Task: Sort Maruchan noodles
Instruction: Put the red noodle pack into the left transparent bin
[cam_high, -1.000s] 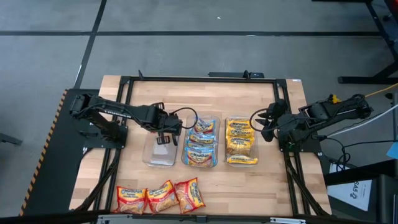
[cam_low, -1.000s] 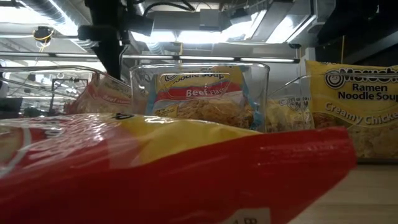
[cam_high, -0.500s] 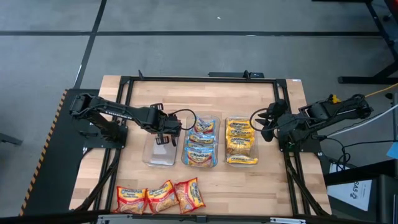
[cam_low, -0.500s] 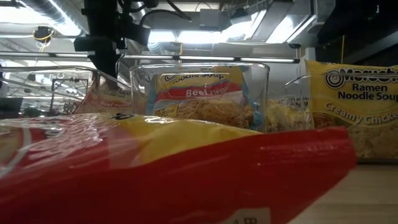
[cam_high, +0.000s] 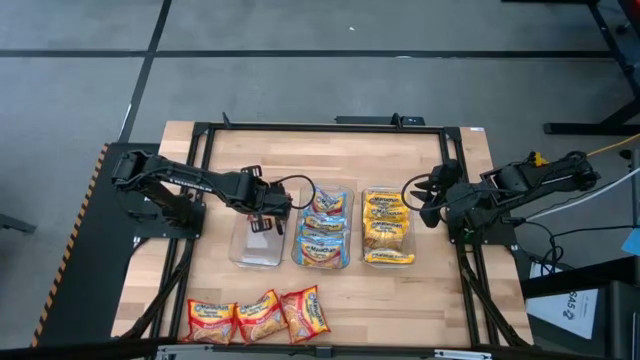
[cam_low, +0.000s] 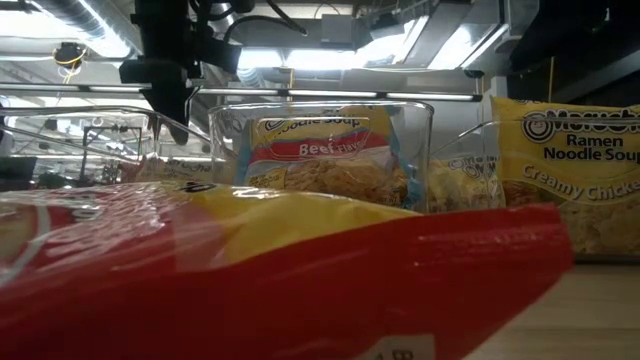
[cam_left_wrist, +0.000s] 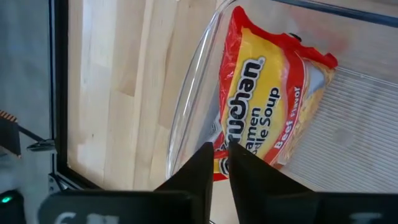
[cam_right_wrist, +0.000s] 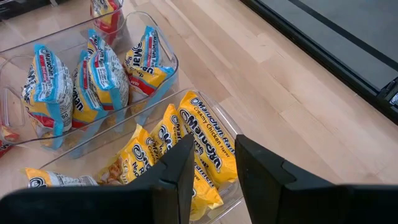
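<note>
Left gripper (cam_high: 262, 212): hung over the far end of the left clear tub (cam_high: 243, 255); fingers (cam_left_wrist: 198, 169) stood just apart, only a thin slit between them, clamped on nothing.
Red packet in tub (cam_left_wrist: 264, 96): a beef-flavor Maruchan packet lay loose below the fingers, leaning against the tub's curved wall.
Right gripper (cam_high: 425, 203): waited beside the right tub (cam_right_wrist: 221, 115), fingers apart and empty.
Sorted packets: blue-trimmed packets (cam_high: 322, 228) stood in the middle tub (cam_right_wrist: 163, 48); yellow creamy-chicken packets (cam_high: 386, 227) filled the right tub.
Unsorted packets: three red packets (cam_high: 258, 316) lay in a row at the table's near edge.
Open room: bare wooden table (cam_high: 440, 290) stretched wide between the tubs and the near row, and to the left of the left tub; the three tubs sat close side by side.
Change: a second ago the red packet was pinched upright in shut fingers; it had since dropped into the tub, and the gripper had barely moved.
</note>
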